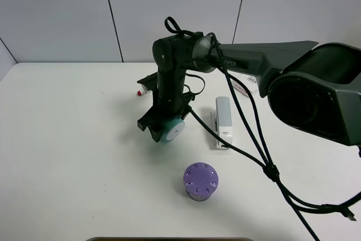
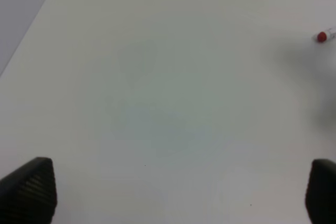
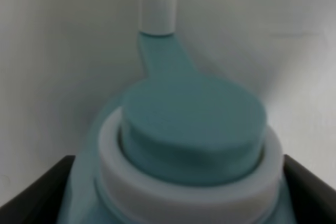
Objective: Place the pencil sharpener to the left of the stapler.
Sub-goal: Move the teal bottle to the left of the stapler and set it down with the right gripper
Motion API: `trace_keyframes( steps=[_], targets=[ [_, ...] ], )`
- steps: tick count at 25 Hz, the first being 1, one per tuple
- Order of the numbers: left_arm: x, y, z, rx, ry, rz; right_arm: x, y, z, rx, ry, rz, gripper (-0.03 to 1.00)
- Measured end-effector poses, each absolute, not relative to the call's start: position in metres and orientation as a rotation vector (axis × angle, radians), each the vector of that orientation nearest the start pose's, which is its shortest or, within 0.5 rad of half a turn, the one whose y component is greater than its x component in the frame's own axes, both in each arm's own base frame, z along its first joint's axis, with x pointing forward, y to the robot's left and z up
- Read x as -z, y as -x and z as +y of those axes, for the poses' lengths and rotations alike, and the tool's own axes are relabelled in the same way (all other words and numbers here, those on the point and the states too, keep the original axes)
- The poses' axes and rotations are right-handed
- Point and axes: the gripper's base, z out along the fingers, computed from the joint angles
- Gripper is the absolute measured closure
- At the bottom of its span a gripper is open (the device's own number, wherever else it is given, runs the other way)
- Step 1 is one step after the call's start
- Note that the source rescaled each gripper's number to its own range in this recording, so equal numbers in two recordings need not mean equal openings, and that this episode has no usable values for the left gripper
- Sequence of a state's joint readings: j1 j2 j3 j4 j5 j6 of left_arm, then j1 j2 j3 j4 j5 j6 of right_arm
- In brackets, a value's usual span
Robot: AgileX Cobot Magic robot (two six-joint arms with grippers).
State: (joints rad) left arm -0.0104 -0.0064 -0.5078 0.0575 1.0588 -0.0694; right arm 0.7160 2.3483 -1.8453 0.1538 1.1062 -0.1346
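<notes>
The teal pencil sharpener [image 1: 172, 130] shows its white round face toward the front, just left of the grey and white stapler [image 1: 223, 121]. My right gripper [image 1: 163, 126] reaches across the middle and is shut on it. In the right wrist view the sharpener [image 3: 194, 124] fills the picture, with dark fingers [image 3: 31, 192] at both sides of its body and the white crank nub [image 3: 157, 1] beyond. I cannot tell whether it rests on the table. My left gripper [image 2: 176, 190] is open over bare table, holding nothing.
A purple cylinder with holes on top [image 1: 200, 181] stands in front of the stapler. A red-tipped item [image 1: 141, 91] [image 2: 322, 36] lies behind the right arm. A white box with red print [image 1: 246, 86] peeks out under the arm. Black cables [image 1: 265, 162] trail across the right side.
</notes>
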Motion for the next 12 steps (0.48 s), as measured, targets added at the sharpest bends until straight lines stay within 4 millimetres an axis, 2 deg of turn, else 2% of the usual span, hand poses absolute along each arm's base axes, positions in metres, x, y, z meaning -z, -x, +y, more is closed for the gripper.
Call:
trace_keyframes(
  steps=[3,8,12],
  targets=[
    [-0.28,0.007,0.005,-0.018,0.063,2.026,-0.124,-0.345,0.317,-0.229,1.197,2.892,0.95],
    [-0.28,0.007,0.005,-0.018,0.063,2.026,-0.109,-0.346,0.318,-0.22,1.2,2.917,0.97],
    [-0.28,0.007,0.005,-0.018,0.063,2.026,-0.109,-0.346,0.318,-0.22,1.201,2.917,0.97]
  ],
)
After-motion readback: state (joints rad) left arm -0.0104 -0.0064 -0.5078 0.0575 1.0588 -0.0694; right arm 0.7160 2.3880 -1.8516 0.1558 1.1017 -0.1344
